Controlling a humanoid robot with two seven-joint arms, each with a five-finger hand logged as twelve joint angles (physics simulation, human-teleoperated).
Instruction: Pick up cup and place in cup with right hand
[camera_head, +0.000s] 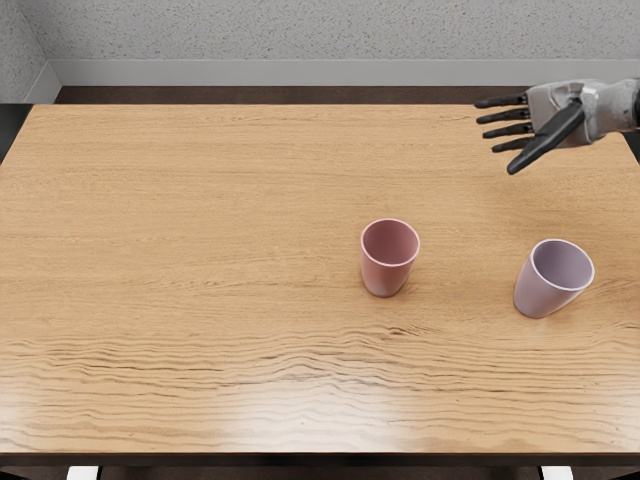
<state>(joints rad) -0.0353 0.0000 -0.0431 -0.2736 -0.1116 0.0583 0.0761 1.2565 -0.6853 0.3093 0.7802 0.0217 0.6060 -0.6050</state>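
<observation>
Cups (535, 297) share the wooden table (200, 200). At two o'clock, the right hand (558, 112) hangs spread, touching nothing. It should descend open toward six o'clock, then wrap the lilac cup (537, 293), between three and four; the pink cup (385, 277) stands near centre, toward four.
</observation>
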